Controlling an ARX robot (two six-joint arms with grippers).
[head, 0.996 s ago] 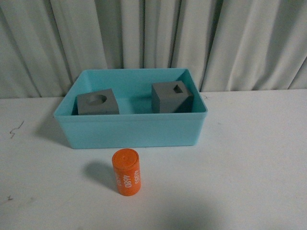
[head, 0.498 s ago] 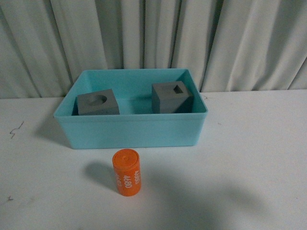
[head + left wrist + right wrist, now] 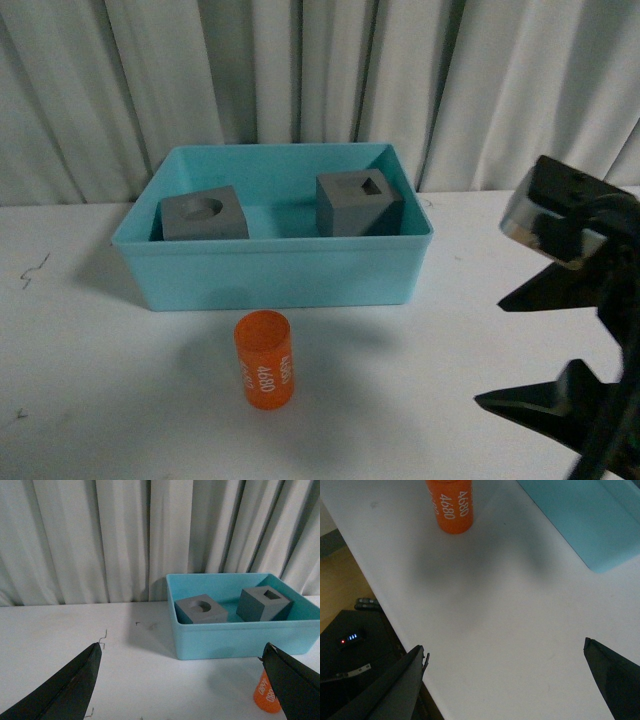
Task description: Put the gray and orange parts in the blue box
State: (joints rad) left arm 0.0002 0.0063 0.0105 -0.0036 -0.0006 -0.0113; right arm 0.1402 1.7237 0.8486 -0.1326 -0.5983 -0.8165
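The blue box (image 3: 270, 278) stands at the back of the white table. Inside it sit a gray cube with a round recess (image 3: 205, 215) on the left and a gray cube with a rectangular recess (image 3: 357, 203) on the right. The orange cylinder (image 3: 264, 373) stands on the table just in front of the box. My right gripper (image 3: 490, 352) hangs open at the right, well apart from the cylinder. The right wrist view has the cylinder (image 3: 450, 502) far beyond the right gripper (image 3: 505, 645). My left gripper (image 3: 181, 647) is open over bare table, with box (image 3: 235, 640) and cylinder (image 3: 265, 697) ahead.
A pale pleated curtain (image 3: 300, 70) closes off the back. In the right wrist view the table's front edge (image 3: 380, 595) runs close by, with floor and a black device with small lights (image 3: 350, 640) below it.
My right gripper has come into the front view from the right, where no arm showed before. The orange cylinder's digits still face the same way. Box and cubes have not moved.
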